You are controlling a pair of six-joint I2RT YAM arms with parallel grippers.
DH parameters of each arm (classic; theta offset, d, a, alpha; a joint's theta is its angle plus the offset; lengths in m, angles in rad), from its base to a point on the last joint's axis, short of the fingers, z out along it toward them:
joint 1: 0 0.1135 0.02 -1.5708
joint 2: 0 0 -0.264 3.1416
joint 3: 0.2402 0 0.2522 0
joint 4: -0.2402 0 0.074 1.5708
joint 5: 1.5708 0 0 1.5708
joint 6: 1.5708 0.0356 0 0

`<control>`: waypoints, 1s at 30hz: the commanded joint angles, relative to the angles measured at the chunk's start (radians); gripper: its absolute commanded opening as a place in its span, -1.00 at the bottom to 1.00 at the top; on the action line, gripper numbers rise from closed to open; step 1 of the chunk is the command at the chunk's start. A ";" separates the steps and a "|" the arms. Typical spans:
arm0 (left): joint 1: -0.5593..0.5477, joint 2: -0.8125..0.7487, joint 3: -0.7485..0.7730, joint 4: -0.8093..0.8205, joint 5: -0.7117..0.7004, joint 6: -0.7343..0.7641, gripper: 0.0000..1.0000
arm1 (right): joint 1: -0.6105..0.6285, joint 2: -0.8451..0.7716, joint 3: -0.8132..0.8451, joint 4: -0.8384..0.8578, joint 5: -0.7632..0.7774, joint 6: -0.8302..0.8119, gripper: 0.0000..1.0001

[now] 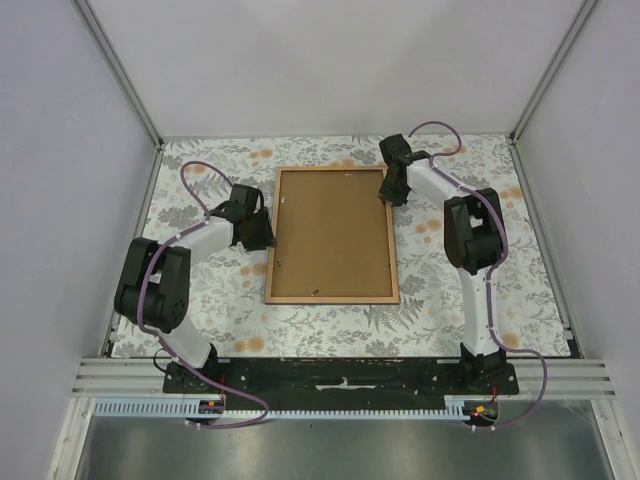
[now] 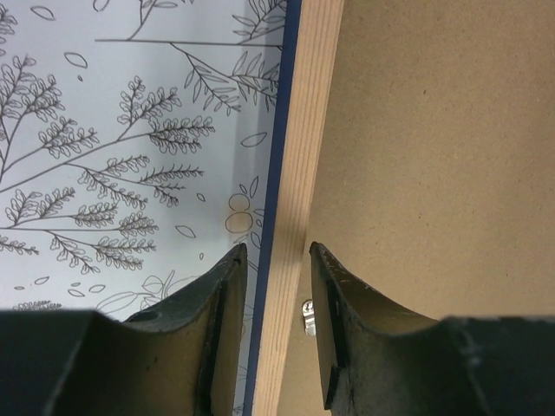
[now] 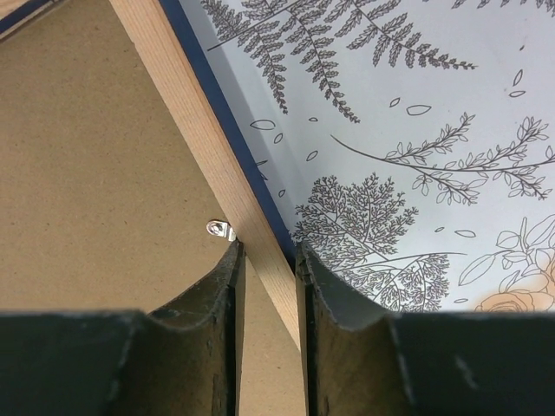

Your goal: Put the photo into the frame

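The frame (image 1: pixel 330 298) lies back-up in the middle of the table, light wood rim showing, with the brown fibreboard backing panel (image 1: pixel 330 235) set in it. The photo is hidden. My left gripper (image 1: pixel 262 235) stands over the frame's left rail (image 2: pixel 308 130), open, one finger on each side with gaps showing (image 2: pixel 277 251). A silver clip (image 2: pixel 307 314) sits by its inner finger. My right gripper (image 1: pixel 392 195) straddles the right rail (image 3: pixel 182 95) near the top corner, narrowly open (image 3: pixel 269 251), its inner fingertip beside another clip (image 3: pixel 220 230).
The table is covered by a floral patterned cloth (image 1: pixel 450 290). White walls and metal posts enclose the table on the left, back and right. The arm bases stand on a black rail (image 1: pixel 340 375) at the near edge.
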 commanded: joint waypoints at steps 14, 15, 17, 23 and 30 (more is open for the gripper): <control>-0.058 -0.149 -0.084 -0.094 -0.008 0.063 0.15 | -0.002 -0.098 -0.190 0.097 -0.043 -0.165 -0.77; -0.062 -0.146 -0.090 -0.097 -0.008 0.063 0.16 | -0.002 -0.099 -0.188 0.092 -0.046 -0.172 -0.77; -0.074 -0.143 -0.099 -0.096 -0.015 0.058 0.18 | -0.002 -0.107 -0.193 0.089 -0.043 -0.182 -0.77; -0.085 -0.128 -0.097 -0.099 -0.035 0.063 0.16 | -0.004 -0.113 -0.200 0.089 -0.052 -0.205 -0.76; -0.087 -0.105 -0.093 -0.100 -0.084 0.067 0.09 | -0.007 -0.112 -0.196 0.089 -0.069 -0.210 -0.76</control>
